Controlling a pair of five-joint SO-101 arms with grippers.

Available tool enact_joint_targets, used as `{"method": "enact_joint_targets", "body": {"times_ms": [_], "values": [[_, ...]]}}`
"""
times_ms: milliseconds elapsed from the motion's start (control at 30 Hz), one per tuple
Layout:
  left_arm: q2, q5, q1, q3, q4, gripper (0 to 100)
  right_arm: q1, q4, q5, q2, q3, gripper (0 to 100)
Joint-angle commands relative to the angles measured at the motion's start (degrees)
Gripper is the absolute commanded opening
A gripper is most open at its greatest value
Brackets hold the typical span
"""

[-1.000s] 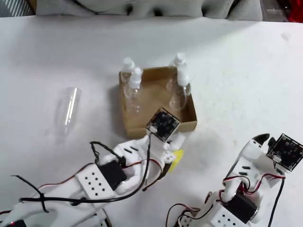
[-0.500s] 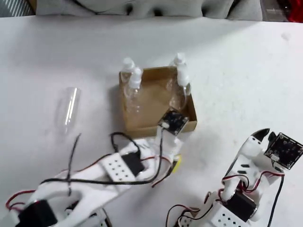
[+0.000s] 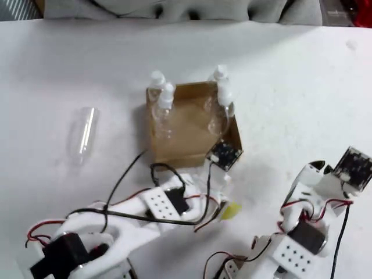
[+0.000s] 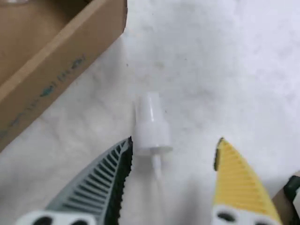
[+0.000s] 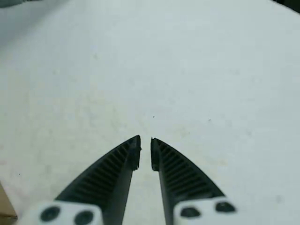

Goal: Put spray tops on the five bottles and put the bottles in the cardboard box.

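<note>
**While four bottles (image 3: 164,119) stand in the cardboard box (image 3: 174,156), the left claw (image 4: 174,140) sits spread around a loose spray top (image 4: 151,126)**

Two of those bottles stand along the box's left wall and two along its right. Each is upright with a white spray top on its neck. The fifth bottle (image 3: 83,135), clear and without a top, lies on its side on the white worktop (image 3: 290,75), well apart to the left of the box.

Just off the box's near right corner, the loose spray top lies on the worktop, its thin dip tube pointing back toward the left arm. The left claw's fingers are wide apart on either side of it. The grey finger (image 4: 103,183) has its tip just beside the top's collar, and the yellow finger (image 4: 234,178) stands clear of it. Whether the grey tip touches the collar cannot be told.

At the near right of the worktop, the right claw (image 5: 145,139) hangs over the white surface. Its two black fingers are drawn together with only a sliver between the tips, gripping nothing.
</note>
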Motion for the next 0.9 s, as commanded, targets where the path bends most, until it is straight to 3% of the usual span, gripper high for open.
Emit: {"method": "enact_joint_targets", "body": {"times_ms": [0, 133, 500, 733, 867], "values": [[-0.75, 0.26, -1.27, -3.6, 2.9, 31, -0.31, -1.19, 0.7, 9.63, -6.42, 1.7], [-1.63, -3.87, -1.27, -4.4, 6.51, 31, -0.4, -1.19, 0.88, 20.35, -10.2, 1.7], [-19.56, -9.93, -3.21, -10.55, 30.15, 31, -3.65, -0.75, 0.53, 36.62, -15.3, 1.7], [-29.76, -15.56, -21.49, -9.93, 40.26, 31, -9.98, 4.18, 0.44, 36.53, -15.56, 1.7], [-33.36, -19.87, -34.15, -9.85, 45.27, 31, -14.81, 5.05, -5.01, 36.53, -15.65, 1.8]]}}
